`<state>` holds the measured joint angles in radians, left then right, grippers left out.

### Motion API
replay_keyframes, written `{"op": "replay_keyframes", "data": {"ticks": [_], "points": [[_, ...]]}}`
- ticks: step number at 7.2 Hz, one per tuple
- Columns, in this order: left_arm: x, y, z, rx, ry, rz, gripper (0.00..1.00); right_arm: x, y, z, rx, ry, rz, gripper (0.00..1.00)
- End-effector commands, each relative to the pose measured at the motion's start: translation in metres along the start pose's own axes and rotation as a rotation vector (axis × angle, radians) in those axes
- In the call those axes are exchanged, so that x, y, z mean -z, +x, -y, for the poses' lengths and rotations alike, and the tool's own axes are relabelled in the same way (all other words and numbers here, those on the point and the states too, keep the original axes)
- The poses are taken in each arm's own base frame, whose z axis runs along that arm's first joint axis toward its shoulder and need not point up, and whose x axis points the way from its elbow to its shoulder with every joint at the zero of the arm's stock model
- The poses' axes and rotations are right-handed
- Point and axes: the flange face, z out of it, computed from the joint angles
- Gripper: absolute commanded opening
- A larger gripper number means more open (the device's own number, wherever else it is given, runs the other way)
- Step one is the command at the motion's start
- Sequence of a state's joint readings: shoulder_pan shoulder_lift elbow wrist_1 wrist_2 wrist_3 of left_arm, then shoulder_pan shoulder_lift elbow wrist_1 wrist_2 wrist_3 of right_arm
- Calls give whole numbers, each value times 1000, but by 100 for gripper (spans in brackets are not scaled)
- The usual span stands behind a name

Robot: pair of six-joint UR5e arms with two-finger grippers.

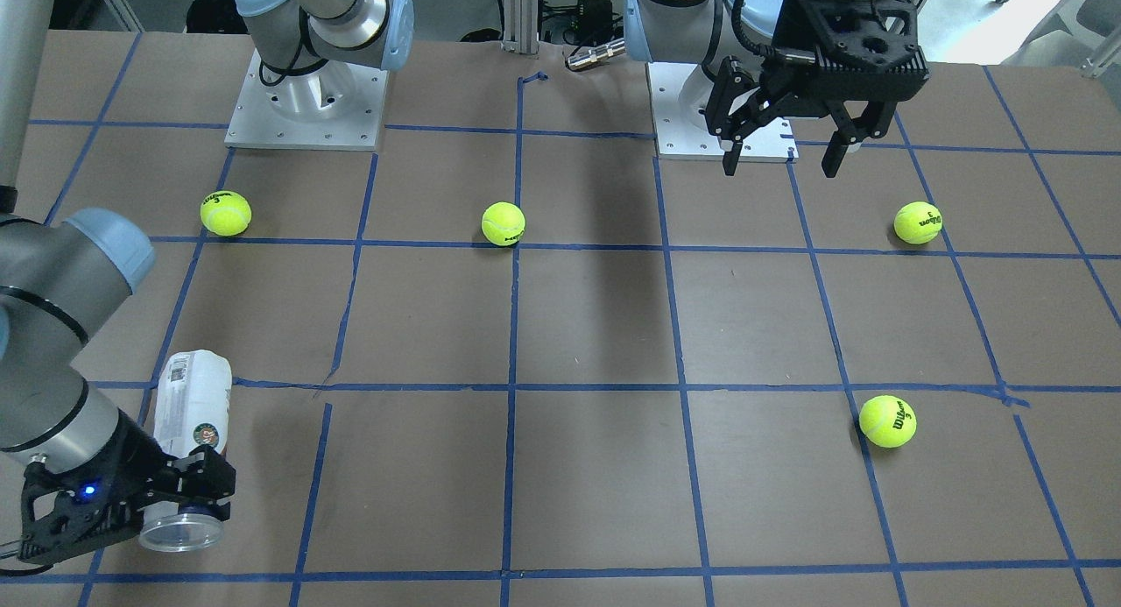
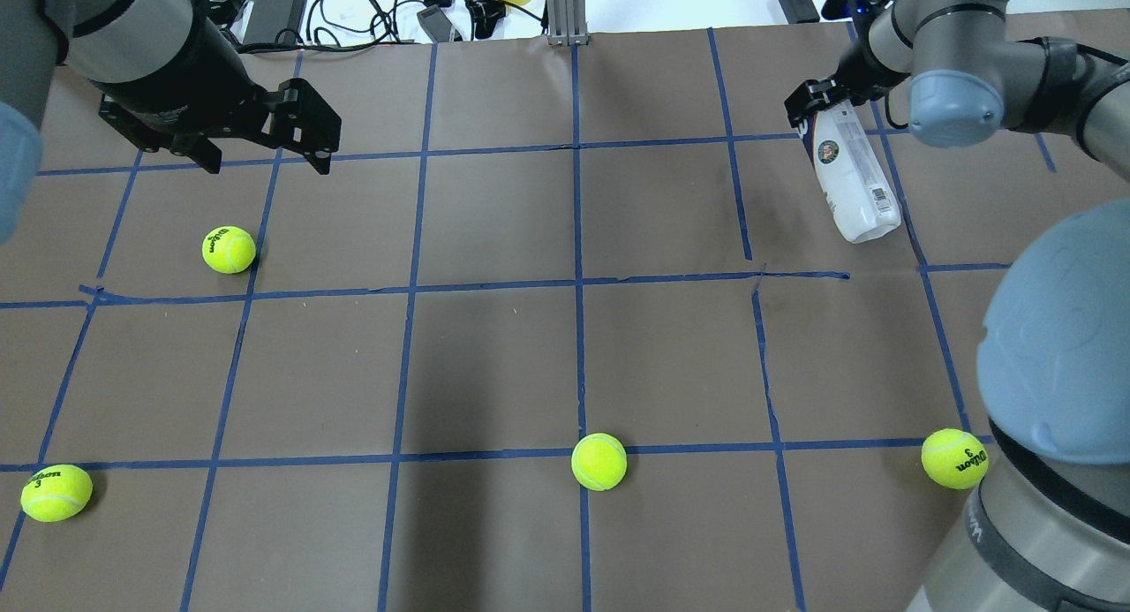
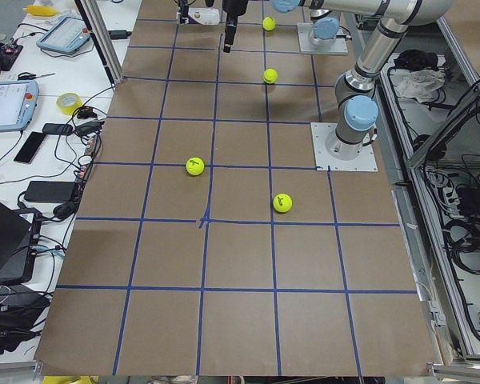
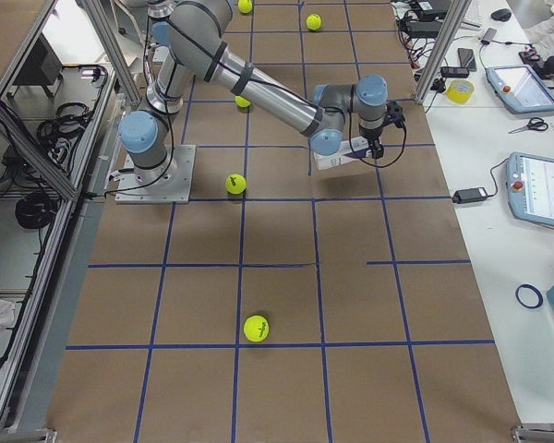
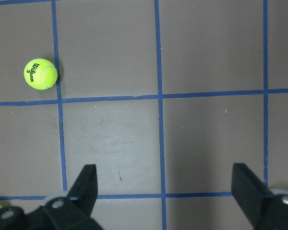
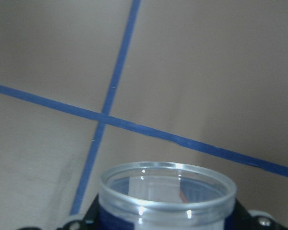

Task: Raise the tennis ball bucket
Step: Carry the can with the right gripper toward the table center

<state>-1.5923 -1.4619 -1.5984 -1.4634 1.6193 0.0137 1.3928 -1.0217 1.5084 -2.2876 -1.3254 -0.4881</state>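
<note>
The tennis ball bucket (image 1: 194,401) is a clear tube with a white label and a round emblem, at the table's far right side from the robot. My right gripper (image 1: 188,495) is shut on it near its open rim (image 6: 167,190), and the tube hangs tilted. I cannot tell whether its closed end touches the table. It also shows in the overhead view (image 2: 855,184) and in the exterior right view (image 4: 337,160). My left gripper (image 1: 779,162) is open and empty, hovering above the table on the other side (image 2: 265,157).
Several yellow-green tennis balls lie loose on the brown, blue-taped table: (image 2: 229,249), (image 2: 56,492), (image 2: 598,461), (image 2: 953,458). One ball (image 5: 40,74) shows below the left gripper. Cables and gear lie beyond the table's far edge (image 2: 371,11).
</note>
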Motion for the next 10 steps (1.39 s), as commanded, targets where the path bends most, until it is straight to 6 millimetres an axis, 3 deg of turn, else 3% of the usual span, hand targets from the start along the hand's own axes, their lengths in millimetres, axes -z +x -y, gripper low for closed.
{"op": "replay_keyframes", "data": {"ticks": [1,2,4,5,7,8,9,10], "points": [[0,0,0,-6,0,2,100,-3,-90,24,235,14,17,23],[1,0,0,-5,1,2,100,-6,-118,29,334,22,11,24],[4,0,0,5,8,-5,100,-14,-210,37,534,25,-4,24],[4,-1,0,5,8,-2,100,-17,-232,38,643,25,12,24],[2,-1,-1,6,3,-1,100,-25,-326,26,816,18,45,27],[2,-1,-2,7,-5,-1,100,-33,-345,19,858,-18,6,27],[2,-1,-2,7,-5,-1,100,-74,-354,5,938,-77,37,27],[2,-1,-2,6,-6,1,100,-90,-365,7,992,-52,37,26]]}}
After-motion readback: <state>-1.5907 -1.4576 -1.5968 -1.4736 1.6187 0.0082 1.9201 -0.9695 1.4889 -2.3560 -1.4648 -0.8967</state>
